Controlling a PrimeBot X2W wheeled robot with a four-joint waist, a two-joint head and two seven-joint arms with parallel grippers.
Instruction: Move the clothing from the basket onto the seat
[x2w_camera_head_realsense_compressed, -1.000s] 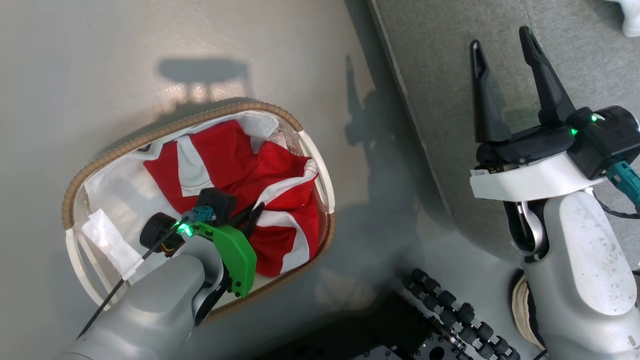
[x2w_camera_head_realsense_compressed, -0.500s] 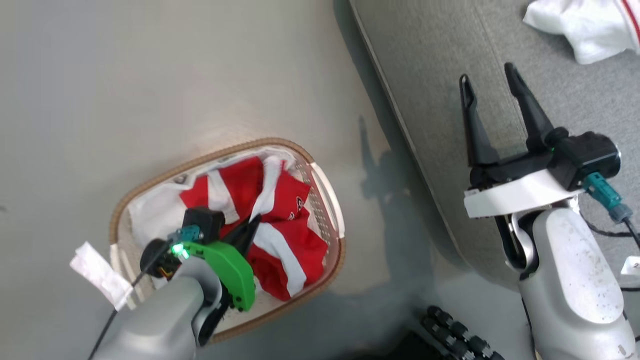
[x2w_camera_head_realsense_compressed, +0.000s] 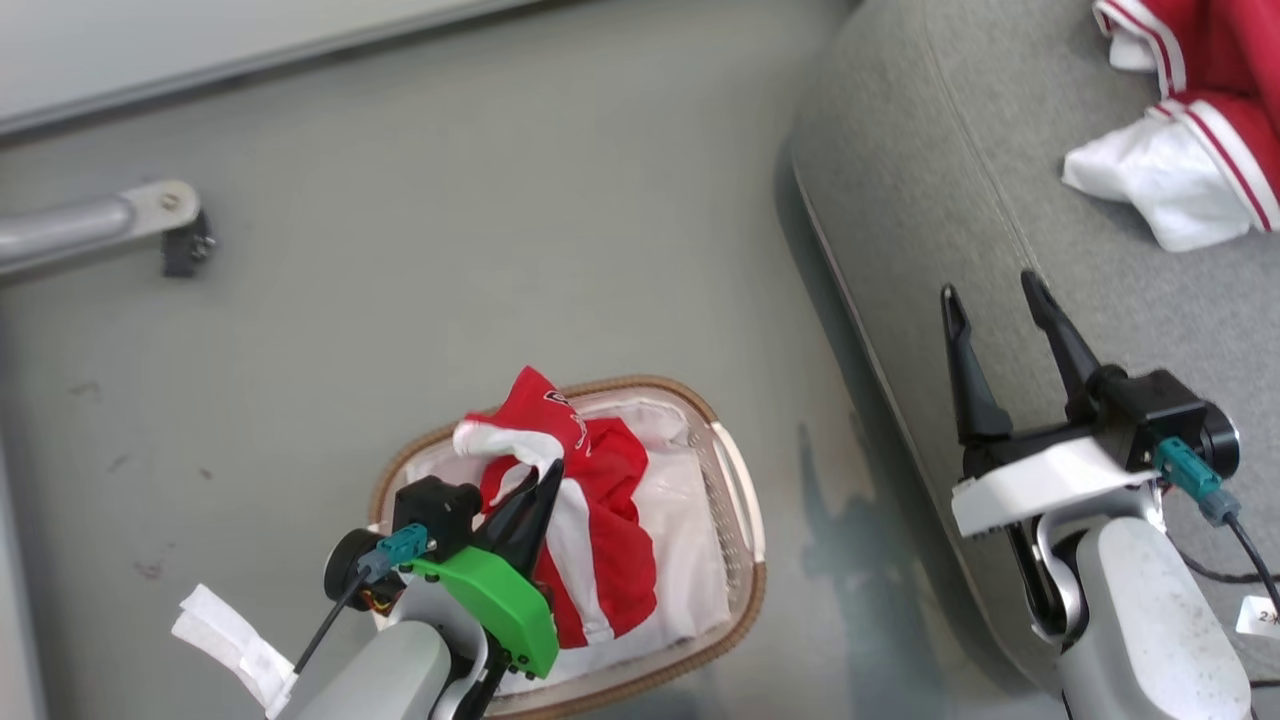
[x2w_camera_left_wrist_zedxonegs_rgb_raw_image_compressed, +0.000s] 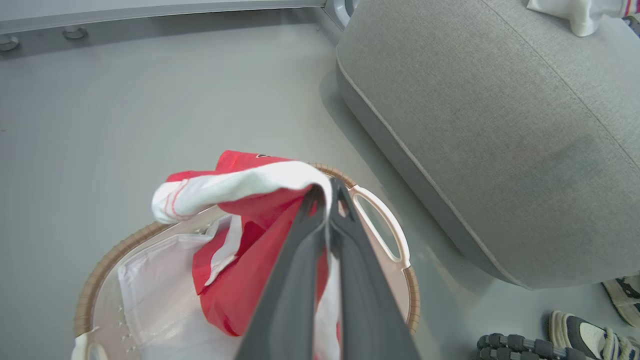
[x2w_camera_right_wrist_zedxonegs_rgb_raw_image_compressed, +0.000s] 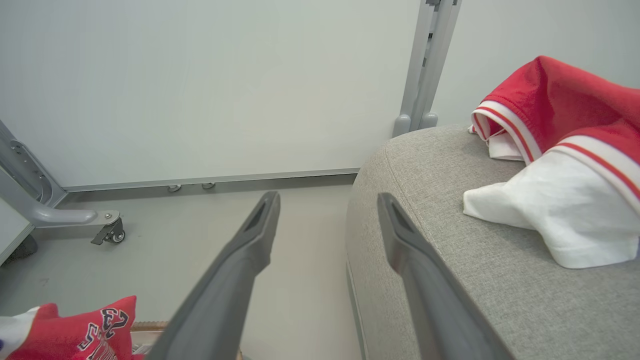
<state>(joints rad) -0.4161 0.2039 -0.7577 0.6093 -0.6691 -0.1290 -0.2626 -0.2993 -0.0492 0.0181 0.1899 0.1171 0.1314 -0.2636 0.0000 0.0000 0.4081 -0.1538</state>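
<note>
You are looking at a lab-like test room: plain white partition panels (x2w_camera_right_wrist_zedxonegs_rgb_raw_image_compressed: 200, 90) are standing on grey metal legs with small casters (x2w_camera_right_wrist_zedxonegs_rgb_raw_image_compressed: 75, 218), rising over a smooth grey floor (x2w_camera_head_realsense_compressed: 450, 250), beside a large grey fabric-upholstered seat (x2w_camera_left_wrist_zedxonegs_rgb_raw_image_compressed: 500, 150).

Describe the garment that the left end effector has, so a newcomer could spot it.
Find the large grey seat; on the floor beside it stands the brown-rimmed oval basket. The garment is the red-and-white jersey bunched up above its rim, pinched in the shut left end effector. The other red jersey lies loose on the seat.
</note>
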